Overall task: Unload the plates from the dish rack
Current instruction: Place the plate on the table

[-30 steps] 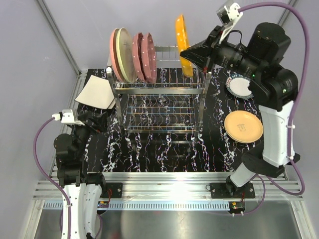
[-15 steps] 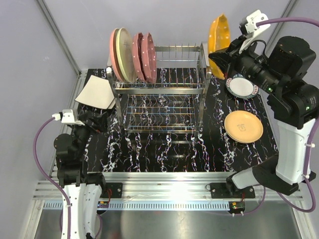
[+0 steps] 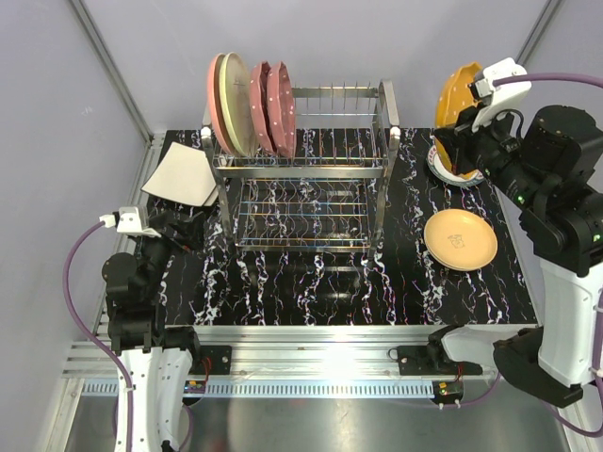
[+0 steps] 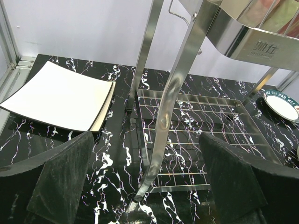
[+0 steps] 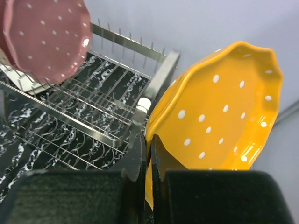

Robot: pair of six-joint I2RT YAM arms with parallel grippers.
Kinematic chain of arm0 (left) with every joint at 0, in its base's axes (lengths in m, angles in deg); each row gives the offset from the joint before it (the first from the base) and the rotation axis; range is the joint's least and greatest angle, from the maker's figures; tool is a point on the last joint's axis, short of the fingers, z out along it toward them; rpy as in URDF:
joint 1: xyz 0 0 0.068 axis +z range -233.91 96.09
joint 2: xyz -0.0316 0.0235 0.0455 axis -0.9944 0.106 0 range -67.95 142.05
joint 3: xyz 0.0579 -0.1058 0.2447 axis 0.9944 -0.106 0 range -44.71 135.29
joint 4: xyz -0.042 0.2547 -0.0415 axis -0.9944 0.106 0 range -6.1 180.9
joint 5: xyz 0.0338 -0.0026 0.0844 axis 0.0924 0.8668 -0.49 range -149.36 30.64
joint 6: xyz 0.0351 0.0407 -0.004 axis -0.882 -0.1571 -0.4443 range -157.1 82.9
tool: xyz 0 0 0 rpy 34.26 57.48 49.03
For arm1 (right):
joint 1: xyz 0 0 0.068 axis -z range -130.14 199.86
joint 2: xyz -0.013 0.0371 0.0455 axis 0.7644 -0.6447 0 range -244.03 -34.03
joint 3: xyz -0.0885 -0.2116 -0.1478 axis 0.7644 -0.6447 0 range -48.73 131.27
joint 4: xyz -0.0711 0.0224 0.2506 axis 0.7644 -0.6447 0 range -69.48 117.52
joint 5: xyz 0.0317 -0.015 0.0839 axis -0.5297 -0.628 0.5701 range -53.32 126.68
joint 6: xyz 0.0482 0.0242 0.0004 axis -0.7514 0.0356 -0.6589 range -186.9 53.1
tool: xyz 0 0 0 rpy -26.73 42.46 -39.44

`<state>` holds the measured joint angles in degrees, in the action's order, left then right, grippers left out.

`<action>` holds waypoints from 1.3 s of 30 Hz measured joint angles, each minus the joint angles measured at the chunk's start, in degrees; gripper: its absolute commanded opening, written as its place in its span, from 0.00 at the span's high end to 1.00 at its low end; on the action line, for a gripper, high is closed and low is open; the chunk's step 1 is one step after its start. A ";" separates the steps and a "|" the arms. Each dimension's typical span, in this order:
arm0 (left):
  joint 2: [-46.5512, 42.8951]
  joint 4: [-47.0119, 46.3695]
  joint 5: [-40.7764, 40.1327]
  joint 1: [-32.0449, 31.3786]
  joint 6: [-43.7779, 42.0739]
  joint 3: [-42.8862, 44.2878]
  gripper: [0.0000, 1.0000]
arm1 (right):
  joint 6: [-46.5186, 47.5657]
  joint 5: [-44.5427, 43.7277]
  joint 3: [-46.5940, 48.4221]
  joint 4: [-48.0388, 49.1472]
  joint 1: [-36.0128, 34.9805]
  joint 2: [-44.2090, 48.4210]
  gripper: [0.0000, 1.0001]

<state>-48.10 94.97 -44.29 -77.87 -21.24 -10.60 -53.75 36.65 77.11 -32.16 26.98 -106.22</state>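
The right gripper [image 5: 148, 144] is clamped on the lower rim of the orange dotted plate [image 5: 219, 112]. It holds the plate on edge in the air, clear of the right end of the dish rack [image 3: 301, 168], near the teal-rimmed plate [image 3: 450, 173] and beyond the flat tan plate [image 3: 460, 238]. The left gripper [image 4: 148, 182] sits well above the table, jaws spread wide and gripping nothing, facing the rack's front left leg beside the squarish white plate [image 4: 56, 95]. A pink plate [image 3: 216, 94], a cream plate [image 3: 236, 118] and two maroon plates [image 3: 273, 108] stand upright at the top tier's left end, with a broad stretch of black marbled table [image 3: 311, 282] between rack and arm bases.
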 measured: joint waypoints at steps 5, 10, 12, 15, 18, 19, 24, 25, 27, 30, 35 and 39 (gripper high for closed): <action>0.00 0.00 0.07 -0.07 0.02 -0.02 0.01 | 1.18 -2.56 -5.75 -0.02 1.31 3.41 1.00; 0.00 0.00 0.09 -0.33 0.00 -0.02 0.01 | 2.95 -4.33 -10.82 0.46 2.62 5.20 1.00; 0.00 0.00 0.09 -0.55 0.00 -0.02 0.01 | 3.63 -4.68 -13.07 0.92 3.37 5.51 1.00; 0.00 0.00 0.09 -0.81 0.00 -0.02 0.01 | 4.63 -4.90 -15.96 1.51 4.44 5.57 1.00; 0.00 0.00 0.11 -1.11 0.00 -0.02 0.01 | 5.57 -4.57 -18.49 1.57 6.21 5.57 1.00; 0.00 0.00 0.11 -1.18 0.02 -0.02 0.01 | 5.84 -4.24 -19.21 1.57 7.15 5.57 1.00; 0.00 0.00 0.35 -1.42 0.02 -0.02 0.01 | 7.02 -2.23 -22.64 1.97 11.37 5.68 1.00; 0.00 0.00 0.39 -1.46 0.02 -0.02 0.01 | 7.19 -1.97 -23.23 2.01 11.85 5.70 1.00; 0.00 0.00 0.57 -1.46 0.02 -0.02 0.01 | 7.69 -1.09 -25.16 2.60 12.96 5.73 1.00; 0.07 -0.02 0.81 -1.53 0.02 -0.02 0.01 | 8.07 1.31 -27.74 3.17 14.64 5.75 1.00; 0.13 -0.04 1.14 -1.70 0.07 -0.02 0.01 | 8.41 4.57 -32.59 4.24 17.70 6.23 1.00; 0.46 -0.17 1.57 -1.84 0.28 -0.02 0.01 | 9.42 6.40 -36.59 3.91 18.36 7.69 1.00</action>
<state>-47.64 94.80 -42.71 -79.71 -20.96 -10.63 -44.33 43.05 40.52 -28.25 45.34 -98.52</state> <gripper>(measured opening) 0.987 0.030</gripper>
